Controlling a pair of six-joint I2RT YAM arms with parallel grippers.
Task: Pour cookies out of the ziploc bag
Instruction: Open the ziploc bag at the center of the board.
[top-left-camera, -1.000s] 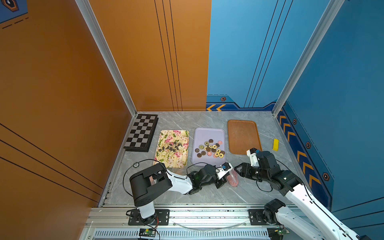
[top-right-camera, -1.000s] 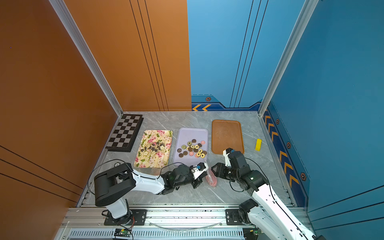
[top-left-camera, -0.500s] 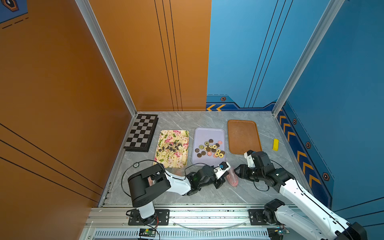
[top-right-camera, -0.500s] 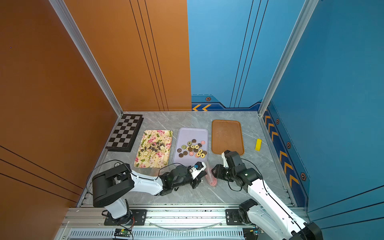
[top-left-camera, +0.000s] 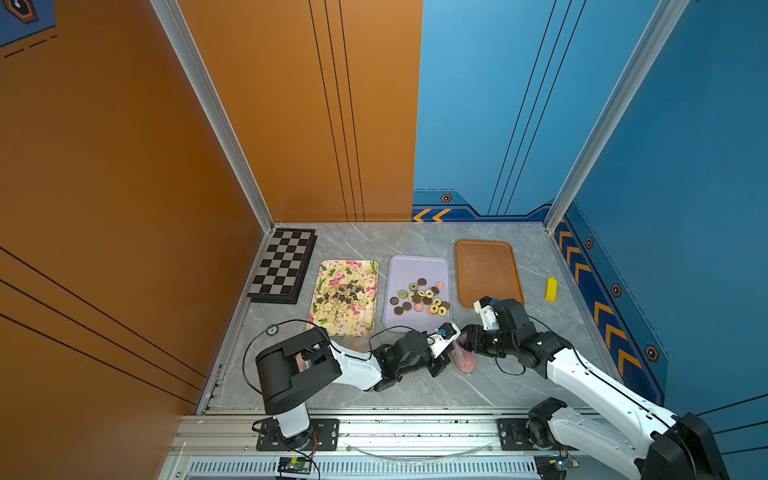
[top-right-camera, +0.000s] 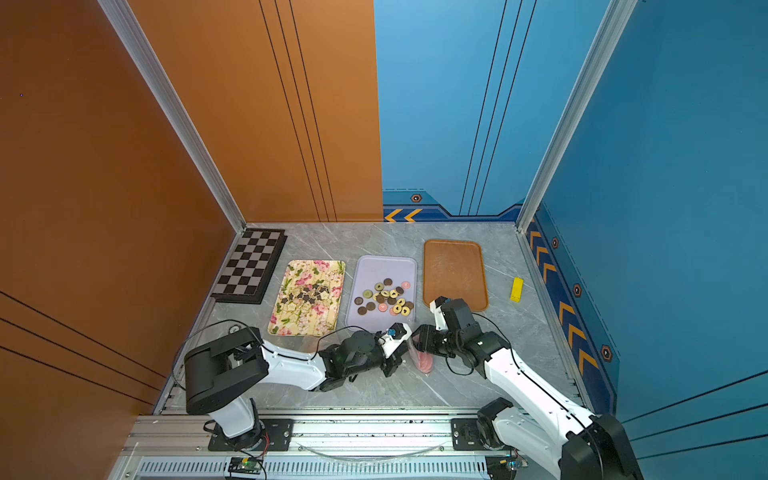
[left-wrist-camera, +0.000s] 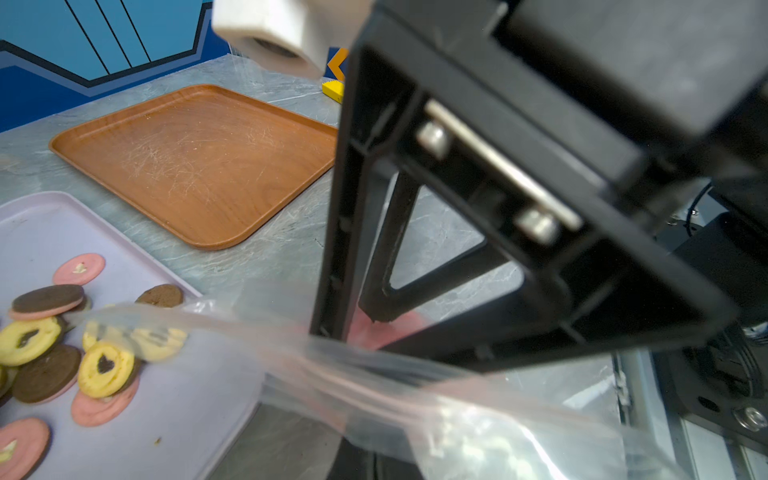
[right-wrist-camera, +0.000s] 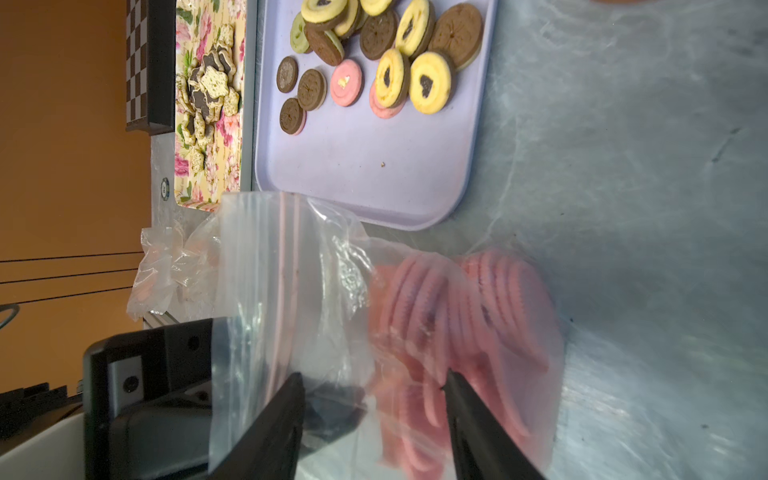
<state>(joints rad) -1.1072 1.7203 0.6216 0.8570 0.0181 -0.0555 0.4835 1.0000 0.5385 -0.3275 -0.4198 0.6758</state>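
Clear plastic zip bag (top-left-camera: 464, 360): it is held up by the left gripper over the grey marble tabletop (top-left-camera: 540, 328) between the two arms, just off the near corner of the lavender tray and not touching it. Its zip strip is standing up in the right wrist view (right-wrist-camera: 286, 257).

Pink discs (right-wrist-camera: 490, 307): these flat pink cookies are sitting inside the bag, packed on edge in rows at the end away from the zip. They are partly blurred.

Left gripper (top-left-camera: 451, 353): its jaws are pressed together and are pinching the bag's film on the zip side. The fingertips are mostly hiding behind the plastic.

Right gripper (right-wrist-camera: 374, 376): its two black fingers are standing apart with the bag's film and the pink stack showing between them. In the left wrist view one fingertip (left-wrist-camera: 376, 318) is meeting the pink patch. It cannot be told whether the fingers are squeezing anything.

Lavender rectangular tray (top-left-camera: 415, 268): it is carrying a loose cluster of round cookies (top-left-camera: 422, 297), brown, yellow-ringed and pink, gathered toward its near half.

Floral rectangular tray (top-left-camera: 353, 322): it is lying to the left of the lavender one and is carrying dark and tan star cookies (top-left-camera: 340, 296).

Brown wood-look tray (top-left-camera: 486, 270): it is lying to the right of the lavender tray. The right arm is overlapping its near corner in both top views.

Yellow block (top-left-camera: 551, 289): it is lying near the right wall, well apart from the bag.

Black-and-grey chessboard (top-left-camera: 284, 266): it is lying in the far left corner.
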